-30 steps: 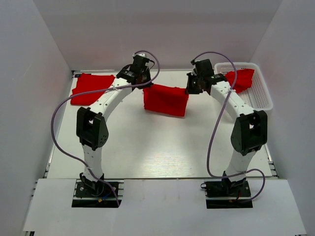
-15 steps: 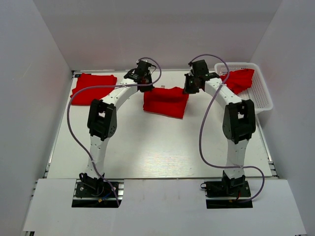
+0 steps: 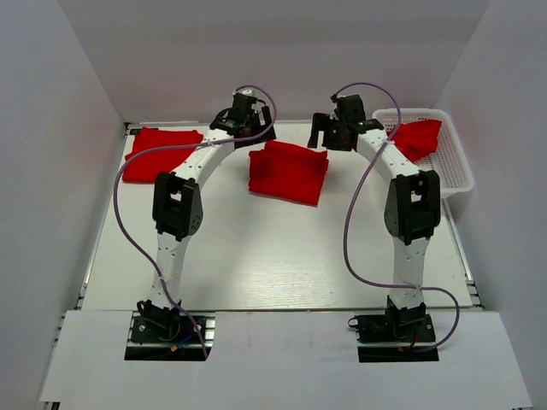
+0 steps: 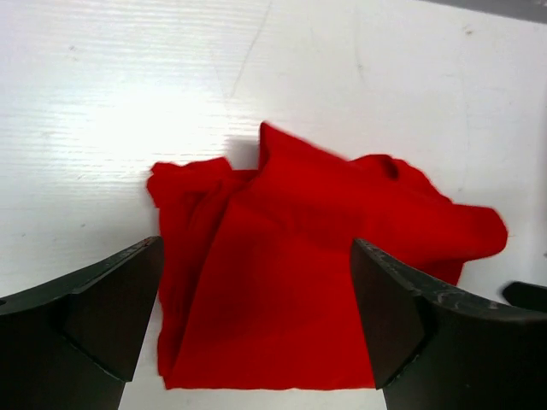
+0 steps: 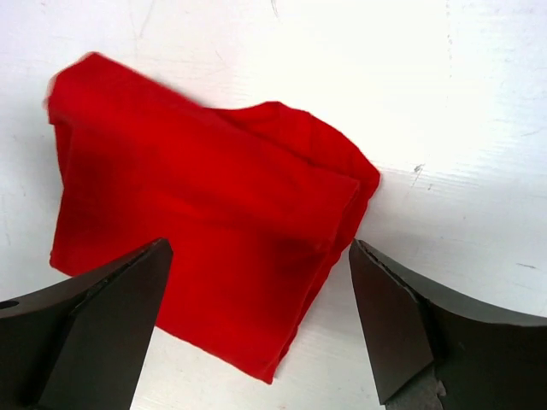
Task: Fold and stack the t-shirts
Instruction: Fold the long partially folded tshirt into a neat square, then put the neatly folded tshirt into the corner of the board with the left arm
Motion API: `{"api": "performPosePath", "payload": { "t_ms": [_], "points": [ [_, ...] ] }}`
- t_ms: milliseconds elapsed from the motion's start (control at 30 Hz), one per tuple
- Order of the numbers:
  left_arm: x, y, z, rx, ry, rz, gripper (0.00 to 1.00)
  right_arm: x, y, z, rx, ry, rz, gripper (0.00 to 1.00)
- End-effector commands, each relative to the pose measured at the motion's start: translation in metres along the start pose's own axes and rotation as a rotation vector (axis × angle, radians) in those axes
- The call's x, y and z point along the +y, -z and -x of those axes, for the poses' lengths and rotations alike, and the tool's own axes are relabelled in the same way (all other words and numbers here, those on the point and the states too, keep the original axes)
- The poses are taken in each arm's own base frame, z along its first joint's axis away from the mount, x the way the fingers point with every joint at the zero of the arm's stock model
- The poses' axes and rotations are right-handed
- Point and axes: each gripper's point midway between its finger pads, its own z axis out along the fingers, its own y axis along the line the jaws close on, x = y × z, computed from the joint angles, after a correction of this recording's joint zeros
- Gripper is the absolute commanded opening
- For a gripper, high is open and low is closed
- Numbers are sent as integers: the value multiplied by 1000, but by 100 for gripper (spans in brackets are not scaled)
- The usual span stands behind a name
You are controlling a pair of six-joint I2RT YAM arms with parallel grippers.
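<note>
A folded red t-shirt point(image 3: 288, 172) lies flat on the white table point(image 3: 256, 256) at the back centre, a bit rumpled along its far edge. My left gripper point(image 3: 249, 128) hovers just behind its left corner, open and empty. In the left wrist view the t-shirt point(image 4: 316, 256) shows between the spread left gripper point(image 4: 255, 256). My right gripper point(image 3: 328, 132) hangs open behind the shirt's right corner. The right wrist view has the shirt point(image 5: 197, 213) below the wide right gripper point(image 5: 258, 249). Another folded red t-shirt point(image 3: 161, 152) rests at the back left.
A white basket point(image 3: 457, 162) stands at the back right with a crumpled red t-shirt point(image 3: 419, 137) spilling over its rim. White walls enclose the table on three sides. Purple cables loop from both arms.
Both grippers opened and let go of the centre t-shirt, which now lies flat on the table. Both wrists have drawn back and down from its far edge.
</note>
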Motion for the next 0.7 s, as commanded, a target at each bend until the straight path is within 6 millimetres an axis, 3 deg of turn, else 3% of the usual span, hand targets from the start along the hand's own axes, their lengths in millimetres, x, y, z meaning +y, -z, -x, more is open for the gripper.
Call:
{"api": "performPosePath", "payload": {
  "t_ms": [0,33,67,100,167,200,300,367,467,500,667],
  "points": [
    [7,26,16,-34,-18,11,100,4,28,15,-68,45,7,90],
    [7,28,13,-25,-29,3,100,7,43,21,-94,54,14,90],
    [8,30,7,-8,-43,-2,100,10,44,17,-88,57,26,90],
    [11,29,2,3,-56,3,100,8,44,-1,-52,57,25,90],
    [12,27,-8,36,-112,-17,100,10,56,-2,-63,61,40,90],
    [15,25,-12,46,-128,-13,100,8,52,-18,-32,63,46,90],
    [25,14,-34,119,-179,4,100,12,53,-28,-25,75,80,90],
    [27,12,-35,128,-201,7,100,17,45,-33,0,80,111,90],
    [34,1,-43,140,-235,24,100,24,31,-38,25,83,132,90],
    [38,-5,-49,156,-248,29,100,18,29,-34,22,67,123,90],
    [31,-22,-55,141,-330,-48,100,11,17,-28,21,58,100,90]
  ]
}}
